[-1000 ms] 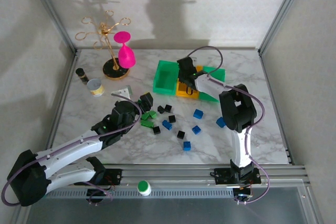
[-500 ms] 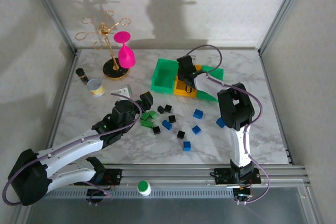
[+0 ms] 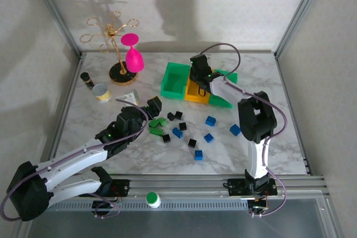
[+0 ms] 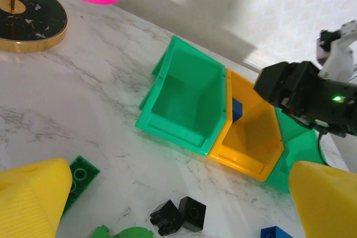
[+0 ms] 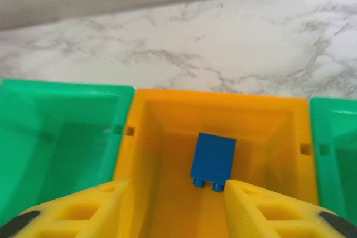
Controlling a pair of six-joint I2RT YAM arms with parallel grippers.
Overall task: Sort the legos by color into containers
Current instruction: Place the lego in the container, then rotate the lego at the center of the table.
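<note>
The right tool (image 5: 175, 189) had drawn back and parted its yellow fingers above the glossy yellow-orange bin (image 5: 268, 116), where a smooth rectangular blue brick (image 5: 213, 157) lay released, while the left tool (image 3: 154, 106) stood spread wide over studded loose bricks (image 3: 210, 120) on the marbled desk (image 3: 268, 149).

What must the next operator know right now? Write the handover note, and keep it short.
Left gripper: open, holding nothing, hovering by the green bricks on the table.
Right gripper: open, holding nothing, above the yellow bin.
Done: one blue brick lies in the yellow bin, free of the fingers. The green bin beside it looks empty.
To do: the green bricks, the black bricks and the loose blue bricks lie scattered between the arms and need sorting by colour.
</note>
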